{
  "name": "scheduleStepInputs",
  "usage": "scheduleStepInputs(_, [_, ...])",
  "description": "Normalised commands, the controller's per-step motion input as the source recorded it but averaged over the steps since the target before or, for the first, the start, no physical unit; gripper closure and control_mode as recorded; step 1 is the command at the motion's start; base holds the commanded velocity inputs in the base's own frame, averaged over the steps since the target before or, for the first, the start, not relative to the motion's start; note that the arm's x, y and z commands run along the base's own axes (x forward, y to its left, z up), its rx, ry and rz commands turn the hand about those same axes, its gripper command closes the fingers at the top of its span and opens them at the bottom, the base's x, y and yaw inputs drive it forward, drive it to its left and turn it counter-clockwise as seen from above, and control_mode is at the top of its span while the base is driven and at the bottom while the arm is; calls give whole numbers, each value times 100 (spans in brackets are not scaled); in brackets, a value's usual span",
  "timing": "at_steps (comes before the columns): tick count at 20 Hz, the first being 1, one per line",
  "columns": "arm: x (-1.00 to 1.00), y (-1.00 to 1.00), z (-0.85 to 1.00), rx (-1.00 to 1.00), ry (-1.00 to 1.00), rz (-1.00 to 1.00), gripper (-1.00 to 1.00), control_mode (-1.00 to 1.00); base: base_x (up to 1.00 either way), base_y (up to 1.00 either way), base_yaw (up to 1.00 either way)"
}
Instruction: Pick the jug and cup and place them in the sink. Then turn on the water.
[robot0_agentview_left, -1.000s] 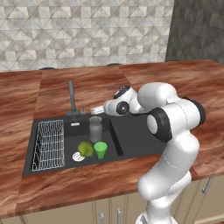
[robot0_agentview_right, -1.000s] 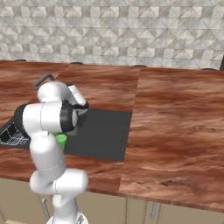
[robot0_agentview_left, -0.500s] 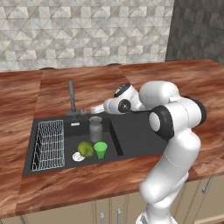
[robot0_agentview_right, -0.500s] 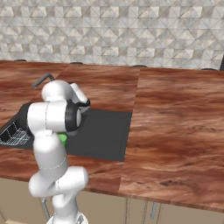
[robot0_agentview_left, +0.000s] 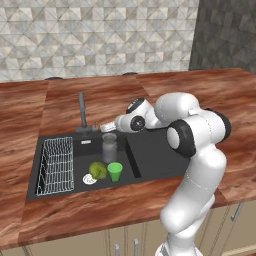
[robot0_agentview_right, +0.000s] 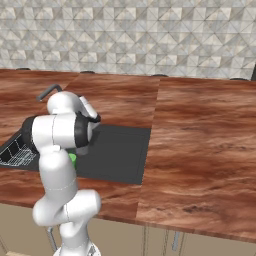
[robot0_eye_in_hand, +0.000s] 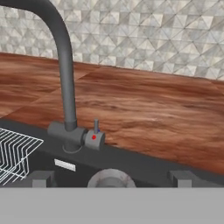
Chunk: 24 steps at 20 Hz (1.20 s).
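Hovering over the jug (robot0_agentview_left: 109, 146) near the faucet (robot0_eye_in_hand: 65, 83), the pincer (robot0_eye_in_hand: 111, 178) gapes empty; cup (robot0_agentview_left: 115, 171) just beside.

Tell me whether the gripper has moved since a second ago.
Yes, slightly. In the left base view the gripper has edged left toward the faucet, above the jug standing in the sink.

A reddish-brown wooden counter (robot0_agentview_left: 60, 105) runs below a tiled wall, carrying a dark recessed sink (robot0_agentview_left: 155, 160) set into its top. Inside the basin stand a grey jug (robot0_agentview_left: 109, 146) and, just in front of it, a green cup (robot0_agentview_left: 115, 171), with a yellow-green fruit (robot0_agentview_left: 97, 170) beside the cup and a white wire rack (robot0_agentview_left: 56, 165) at the left end. A dark faucet (robot0_agentview_left: 81, 111) rises from the back rim
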Motion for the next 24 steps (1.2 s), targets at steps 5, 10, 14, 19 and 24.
scheduleStepInputs(5, [3, 0, -11, 1, -2, 0, -100, -100, 0, 0, 0])
scheduleStepInputs(10, [11, 0, -8, 3, -3, 0, -100, -100, 0, 0, 0])
scheduleStepInputs(14, [17, 0, -8, 2, -3, 0, -100, -100, 0, 0, 0])
scheduleStepInputs(19, [4, 0, -6, 3, -3, 0, -100, -100, 0, 0, 0])
scheduleStepInputs(24, [0, 0, -7, 4, -7, 0, -100, -100, 0, 0, 0])
